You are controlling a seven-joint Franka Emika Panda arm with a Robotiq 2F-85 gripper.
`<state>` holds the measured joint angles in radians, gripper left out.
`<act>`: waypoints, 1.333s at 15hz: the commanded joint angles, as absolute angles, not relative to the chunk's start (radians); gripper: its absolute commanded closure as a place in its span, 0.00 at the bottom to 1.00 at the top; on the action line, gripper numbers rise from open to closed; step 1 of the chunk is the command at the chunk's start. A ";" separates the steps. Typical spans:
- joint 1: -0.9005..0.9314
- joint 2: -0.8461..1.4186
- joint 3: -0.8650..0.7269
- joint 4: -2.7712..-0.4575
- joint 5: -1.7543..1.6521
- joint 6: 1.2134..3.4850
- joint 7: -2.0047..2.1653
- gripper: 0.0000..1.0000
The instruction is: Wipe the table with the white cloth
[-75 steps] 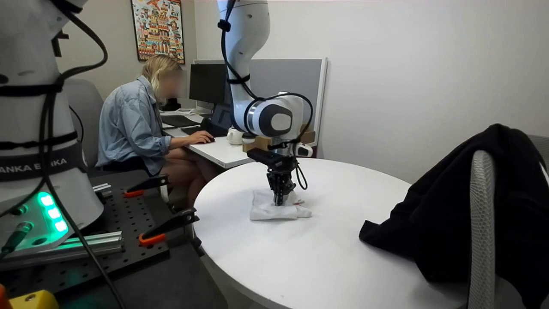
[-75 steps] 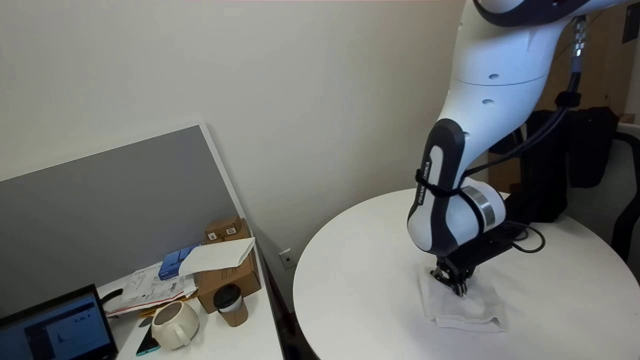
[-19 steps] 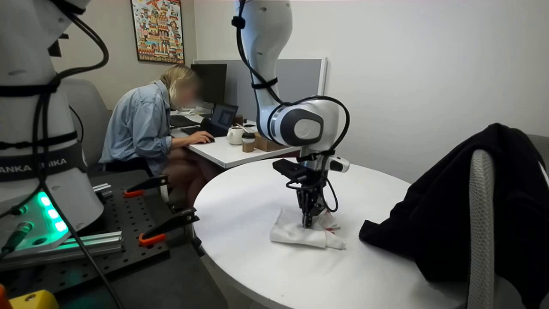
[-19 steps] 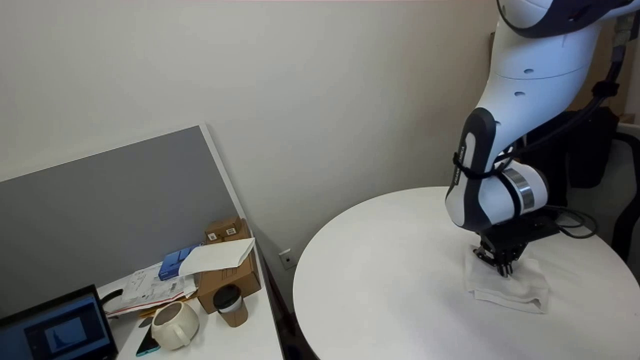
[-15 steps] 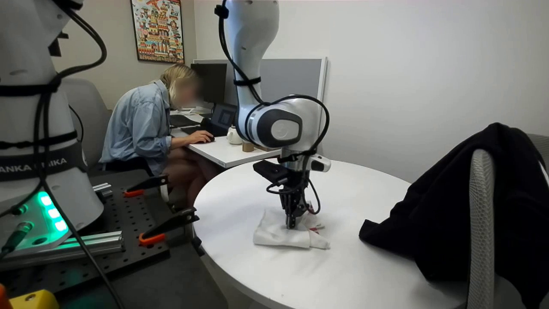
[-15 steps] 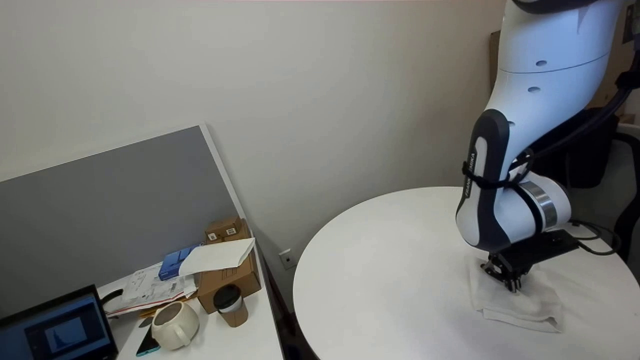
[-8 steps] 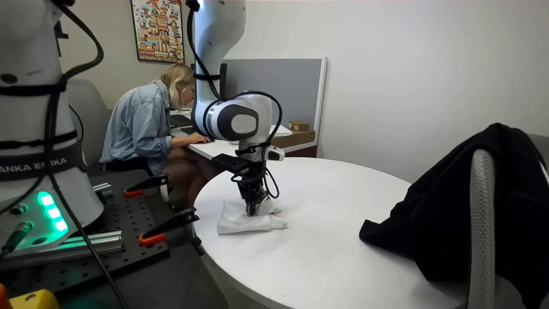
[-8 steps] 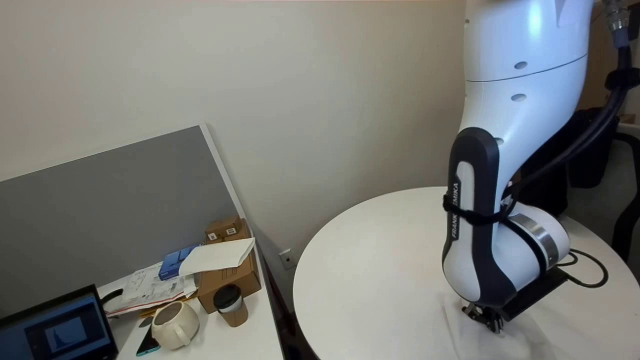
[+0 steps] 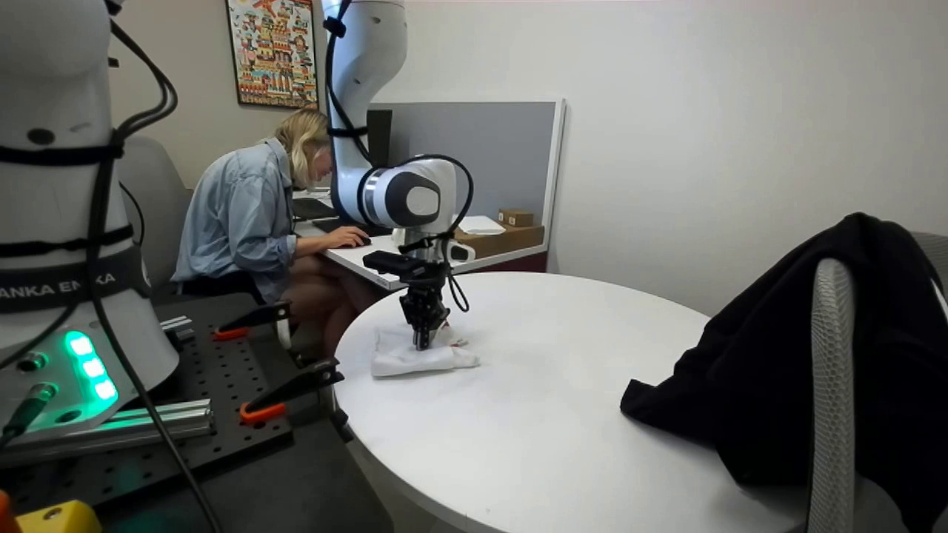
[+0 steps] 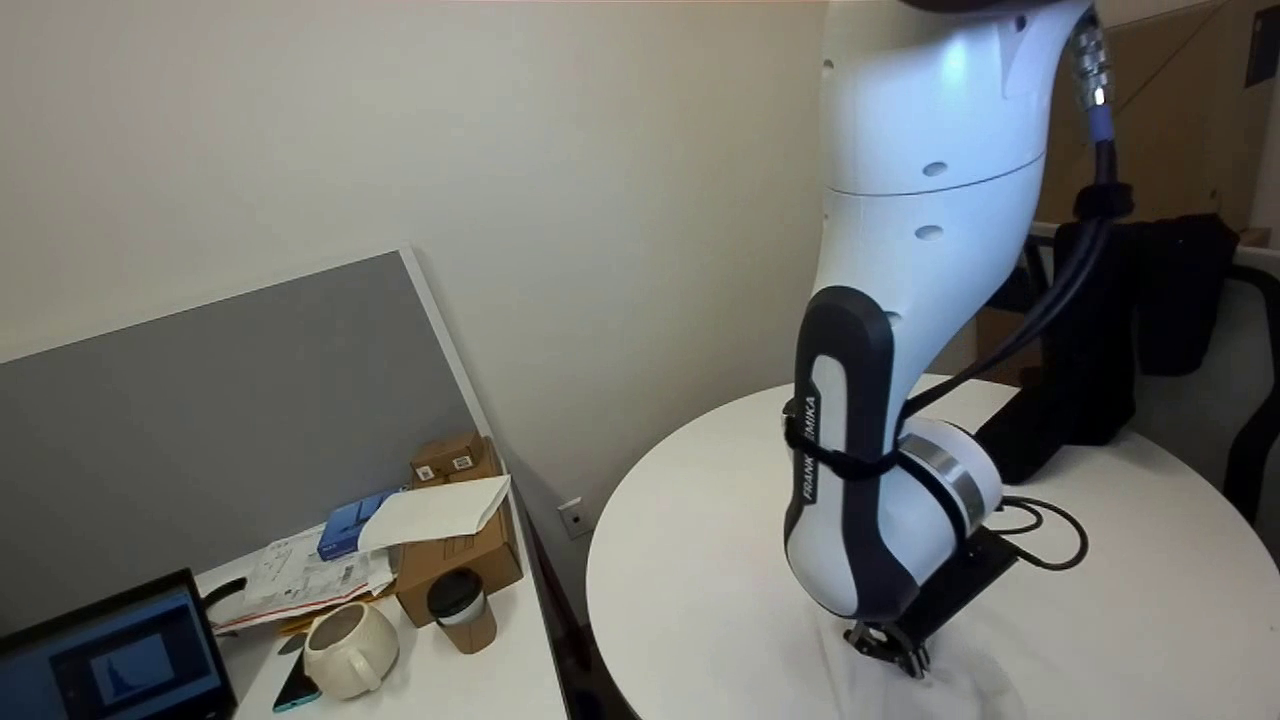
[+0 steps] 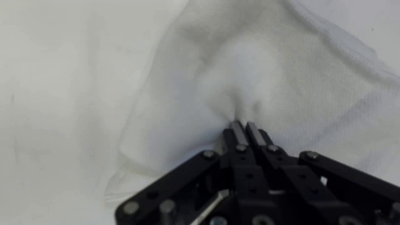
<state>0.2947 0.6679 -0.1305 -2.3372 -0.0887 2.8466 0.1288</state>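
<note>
The white cloth [image 9: 422, 362] is lying near the left edge of the round tabletop [image 9: 541, 414] in an exterior view. The Robotiq gripper [image 11: 243, 123], pointing down, is pinching the cloth; above, the Panda forearm [image 9: 364, 81] is hanging steeply, wrist [image 9: 415, 195] jutting toward the edge by the black garment [image 9: 744, 370].

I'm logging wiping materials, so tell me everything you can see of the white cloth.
The white cloth looks like soft, finely textured fabric, rumpled, with folded edges and small red marks visible in an exterior view. It lies on the round white table, near the rim. The gripper is shut on it from above, puckering the fabric where it pinches.
</note>
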 commanded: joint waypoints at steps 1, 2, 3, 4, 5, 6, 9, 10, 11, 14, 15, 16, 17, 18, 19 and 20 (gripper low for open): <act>0.322 0.835 -0.148 -2.094 -0.102 2.679 0.220 0.99; 0.326 0.852 -0.158 -2.049 -0.116 2.620 0.243 0.99; 0.314 0.878 -0.161 -2.002 -0.126 2.573 0.253 0.99; 0.302 0.897 -0.157 -1.956 -0.130 2.524 0.262 0.99; 0.283 0.913 -0.154 -1.911 -0.132 2.481 0.265 0.99; 0.270 0.928 -0.151 -1.868 -0.131 2.441 0.269 0.99; 0.215 0.950 -0.158 -1.784 -0.128 2.369 0.261 0.99; 0.189 0.951 -0.163 -1.766 -0.125 2.361 0.255 0.99; 0.168 0.955 -0.168 -1.749 -0.124 2.356 0.253 0.99; 0.089 0.949 -0.193 -1.731 -0.119 2.373 0.241 0.99; 0.064 0.948 -0.200 -1.732 -0.115 2.383 0.240 0.99; 0.036 0.943 -0.209 -1.739 -0.112 2.398 0.235 0.99; 0.012 0.939 -0.217 -1.752 -0.110 2.412 0.234 0.99; -0.014 0.931 -0.224 -1.773 -0.107 2.433 0.231 0.99; -0.040 0.920 -0.230 -1.804 -0.105 2.464 0.225 0.99; -0.058 0.909 -0.236 -1.835 -0.105 2.489 0.223 0.99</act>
